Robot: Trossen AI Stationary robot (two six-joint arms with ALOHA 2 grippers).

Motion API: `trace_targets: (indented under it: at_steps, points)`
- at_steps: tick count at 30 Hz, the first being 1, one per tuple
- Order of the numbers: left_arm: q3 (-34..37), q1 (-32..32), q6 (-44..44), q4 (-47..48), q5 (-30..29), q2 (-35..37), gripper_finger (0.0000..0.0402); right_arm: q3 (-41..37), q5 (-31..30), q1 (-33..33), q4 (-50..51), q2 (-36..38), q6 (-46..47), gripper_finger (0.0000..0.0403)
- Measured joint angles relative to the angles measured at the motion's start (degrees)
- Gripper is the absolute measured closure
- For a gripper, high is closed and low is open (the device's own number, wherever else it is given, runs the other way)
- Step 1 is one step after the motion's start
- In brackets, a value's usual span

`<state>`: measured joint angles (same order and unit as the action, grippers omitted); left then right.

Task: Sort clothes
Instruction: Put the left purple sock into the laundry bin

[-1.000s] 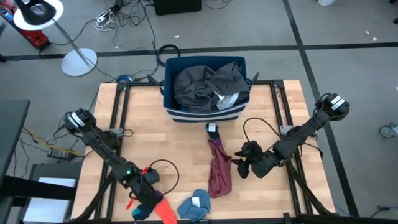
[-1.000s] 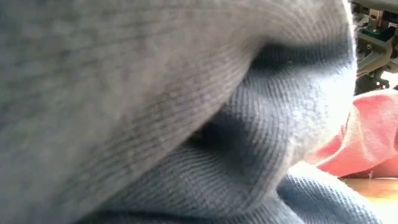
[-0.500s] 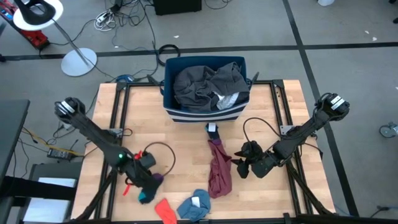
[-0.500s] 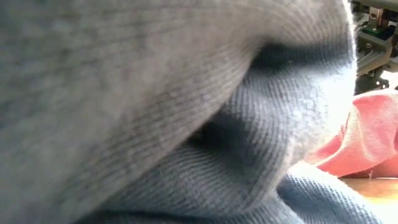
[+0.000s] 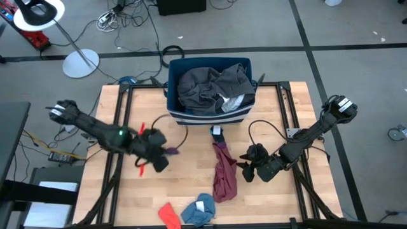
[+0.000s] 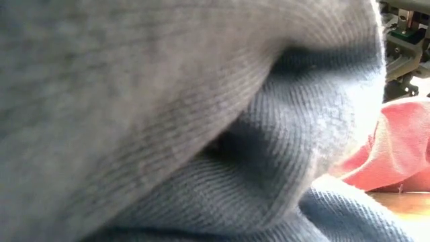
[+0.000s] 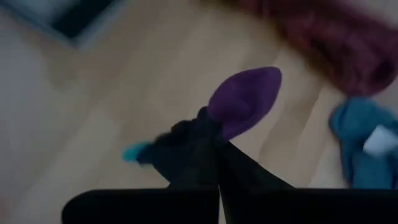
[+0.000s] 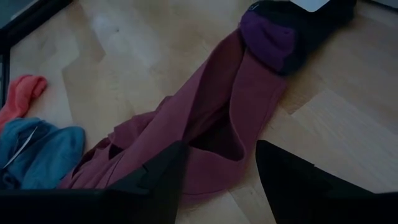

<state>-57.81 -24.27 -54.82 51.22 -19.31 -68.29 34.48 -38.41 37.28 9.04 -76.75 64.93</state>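
Observation:
My left gripper (image 5: 160,156) is over the left middle of the table, shut on a dark sock with a purple toe (image 5: 172,151) and a teal patch (image 7: 134,152). My right gripper (image 5: 247,170) is open and empty just right of a maroon garment (image 5: 224,173), whose fold lies before its fingers (image 8: 211,124). An orange-red sock (image 5: 168,215) and a blue garment (image 5: 198,210) lie at the near edge. A black and purple sock (image 5: 218,133) lies at the maroon garment's far end. The blue bin (image 5: 210,114) holds grey clothes (image 5: 213,86). My left gripper pinches the sock's dark part (image 7: 189,140) between its two shut fingers, right beside the purple toe. The purple toe (image 7: 245,99) sticks out past the fingertips. The sock looks lifted clear of the table.
The low view is filled by blue-grey knit fabric (image 6: 201,121) close to the lens, with orange-red cloth (image 6: 403,154) at its right. Bare wood lies between the arms and left of the bin. A lamp stand (image 5: 79,62) and cables are on the floor beyond the table.
My left gripper, shut on the dark sock, has lifted it from beside the orange-red sock at the near edge and carried it toward the far edge and a little to the right. The orange-red sock has stayed at the near edge.

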Motion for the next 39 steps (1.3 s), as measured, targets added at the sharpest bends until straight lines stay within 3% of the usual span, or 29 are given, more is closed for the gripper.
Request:
trace_targets:
  at_steps: [17,23,31,39]
  points:
    - [-33.05,22.00,35.27,-0.64,-1.98,-7.64,0.0401,0.00,-0.19,0.00,0.01,0.00,-0.74,0.0204]
    - [-42.48,32.10,41.81,-0.08,3.54,-12.86,0.0401,0.00,-0.17,-0.01,0.00,0.00,-0.79,0.0204]
    - [-46.99,44.67,43.72,-0.41,10.99,-17.17,0.0401,0.00,-0.15,-0.02,0.02,0.00,-1.32,0.0204]
    - [-46.97,48.69,50.18,-1.26,9.72,-18.80,0.0378,0.00,-0.15,-0.01,0.04,0.00,-2.11,0.0204]
